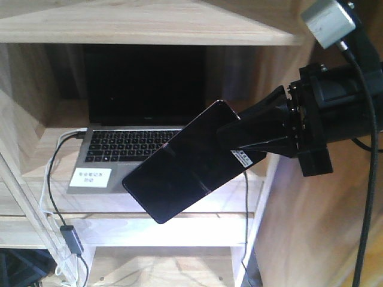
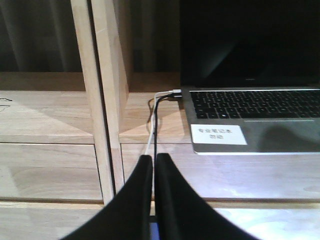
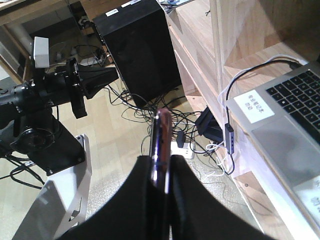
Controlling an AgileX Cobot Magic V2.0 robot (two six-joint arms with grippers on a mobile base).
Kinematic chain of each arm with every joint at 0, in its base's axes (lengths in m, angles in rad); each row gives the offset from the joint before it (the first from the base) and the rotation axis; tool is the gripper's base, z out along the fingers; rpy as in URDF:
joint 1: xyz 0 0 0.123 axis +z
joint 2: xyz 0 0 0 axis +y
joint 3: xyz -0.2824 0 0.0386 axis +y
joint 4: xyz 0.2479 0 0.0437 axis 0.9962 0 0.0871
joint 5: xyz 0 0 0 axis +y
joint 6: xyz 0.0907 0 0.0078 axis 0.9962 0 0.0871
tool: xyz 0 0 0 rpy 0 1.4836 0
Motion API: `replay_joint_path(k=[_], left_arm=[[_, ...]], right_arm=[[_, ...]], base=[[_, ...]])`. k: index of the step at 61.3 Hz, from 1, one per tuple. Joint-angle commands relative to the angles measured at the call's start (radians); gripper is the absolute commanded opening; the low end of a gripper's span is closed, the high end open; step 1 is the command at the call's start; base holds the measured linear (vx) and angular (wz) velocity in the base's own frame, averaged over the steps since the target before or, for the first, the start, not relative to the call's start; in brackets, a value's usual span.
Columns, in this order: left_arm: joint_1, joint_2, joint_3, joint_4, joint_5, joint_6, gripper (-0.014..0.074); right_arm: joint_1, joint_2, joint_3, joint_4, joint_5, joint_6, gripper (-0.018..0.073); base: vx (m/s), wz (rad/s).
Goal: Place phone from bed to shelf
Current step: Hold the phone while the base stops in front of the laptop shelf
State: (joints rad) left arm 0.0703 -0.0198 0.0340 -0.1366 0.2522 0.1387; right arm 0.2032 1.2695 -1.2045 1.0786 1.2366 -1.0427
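My right gripper (image 1: 239, 140) is shut on the phone (image 1: 185, 161), a glossy black slab with a small white sticker, held tilted in the air in front of the shelf (image 1: 149, 27). The phone's lower end hangs over the front of the shelf board that carries a laptop. In the right wrist view the phone (image 3: 161, 135) stands edge-on between the right gripper's (image 3: 161, 162) fingers, above the floor beside the shelf. My left gripper (image 2: 153, 159) is shut with nothing in it, facing the shelf (image 2: 60, 170). The bed is out of view.
An open grey laptop (image 1: 119, 143) with a white label and a plugged-in cable sits on the shelf board. A tall black box (image 3: 140, 50) stands on the floor. A power strip and tangled cables (image 3: 182, 147) lie below. The left arm (image 3: 75, 85) is to the left.
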Motion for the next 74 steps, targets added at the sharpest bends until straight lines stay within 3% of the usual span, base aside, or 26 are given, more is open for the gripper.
replay_joint_path(k=[1,74], left_arm=[[-0.005,-0.007,0.003,-0.009,-0.069,-0.004,0.0001],[-0.005,-0.007,0.003,-0.009,-0.069,-0.004,0.0001]], right_arm=[[-0.001,-0.028,-0.028,0.086,0.052,-0.001,-0.0001],[-0.001,-0.028,-0.028,0.086,0.052,-0.001,-0.0001]], base=[[0.14,0.12],[0.05,0.04]])
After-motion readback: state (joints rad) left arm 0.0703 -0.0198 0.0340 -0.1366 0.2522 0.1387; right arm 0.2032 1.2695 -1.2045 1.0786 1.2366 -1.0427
